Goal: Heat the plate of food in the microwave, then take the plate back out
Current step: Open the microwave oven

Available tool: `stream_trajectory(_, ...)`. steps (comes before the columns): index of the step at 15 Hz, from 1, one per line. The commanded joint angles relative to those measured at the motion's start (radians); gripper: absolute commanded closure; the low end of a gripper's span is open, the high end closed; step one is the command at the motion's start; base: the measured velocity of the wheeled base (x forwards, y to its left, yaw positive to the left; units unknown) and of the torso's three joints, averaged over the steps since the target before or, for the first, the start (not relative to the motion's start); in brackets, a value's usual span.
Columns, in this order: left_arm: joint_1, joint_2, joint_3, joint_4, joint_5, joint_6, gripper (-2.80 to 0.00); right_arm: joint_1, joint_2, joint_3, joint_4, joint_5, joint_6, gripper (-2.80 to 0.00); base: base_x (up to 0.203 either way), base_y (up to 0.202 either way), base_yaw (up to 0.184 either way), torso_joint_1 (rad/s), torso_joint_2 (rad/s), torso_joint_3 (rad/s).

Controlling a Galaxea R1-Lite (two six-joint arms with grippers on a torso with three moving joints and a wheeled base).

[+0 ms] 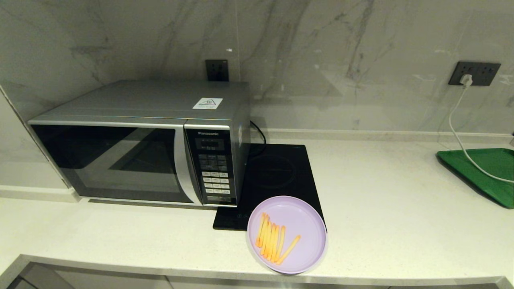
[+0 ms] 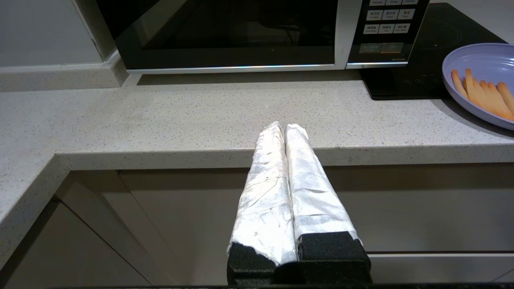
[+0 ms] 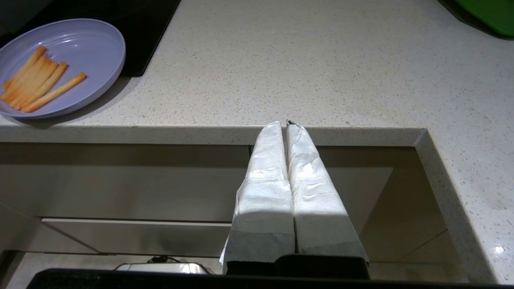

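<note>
On the left half of the head view stands the microwave, with its dark glass door closed and its black keypad panel on the side toward the frame's centre. Just right of it, in the lower centre, lies the black cooktop, flat on the pale counter. The plate of food rests in the lower centre of the frame, close to the counter's front edge; its far part covers the front corner of the cooktop, and the fries lie in a row on its left half. At the right edge of the head view is the green tray, well apart from the plate, with a white cable running over it.

Neither arm appears in the head view. In its own wrist view, the left gripper is at the frame's centre, at the front edge of the counter, in front of the microwave door; its two white-wrapped fingers are pressed together and hold nothing. The right gripper sits likewise at the counter edge in its wrist view, fingers clenched together and empty, with the plate at the upper left of that frame.
</note>
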Motion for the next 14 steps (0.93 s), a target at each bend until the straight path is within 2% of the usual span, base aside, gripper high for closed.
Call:
stream_trajectory(1, 0.000, -0.002, 0.000, 0.000, 0.000, 0.005, 0.00, 0.000, 0.000, 0.000, 0.000, 0.000, 0.003, 0.00, 0.000, 0.000, 0.000, 0.000, 0.00, 0.000)
stream_trajectory(4, 0.000, -0.002, 0.000, -0.002, 0.002, -0.004, 0.00, 0.000, 0.000, 0.000, 0.000, -0.002, 0.004, 0.00, 0.000, 0.000, 0.000, 0.000, 0.00, 0.000)
stream_trajectory(7, 0.000, -0.002, -0.003, -0.001, 0.006, -0.052, 0.00, 0.000, 0.000, 0.000, 0.000, 0.000, 0.004, 0.00, 0.000, 0.000, 0.000, 0.000, 0.00, 0.000)
stream_trajectory(10, -0.002, -0.002, -0.026, 0.002, -0.005, -0.043, 0.00, 0.001, 0.000, 0.000, 0.000, -0.001, 0.003, 0.00, 0.000, 0.000, 0.000, 0.000, 0.00, 0.000)
stream_trajectory(12, -0.004, 0.024, -0.157, 0.025, -0.031, -0.042, 0.00, 0.000, 0.000, 0.000, 0.000, 0.000, 0.004, 0.00, 0.000, 0.000, 0.000, 0.000, 0.00, 0.000)
stream_trajectory(14, -0.006, 0.111, -0.346, 0.075, -0.068, -0.045, 0.00, 0.000, 0.000, 0.000, 0.000, -0.002, 0.004, 0.00, 0.000, 0.000, 0.000, 0.000, 0.00, 0.000)
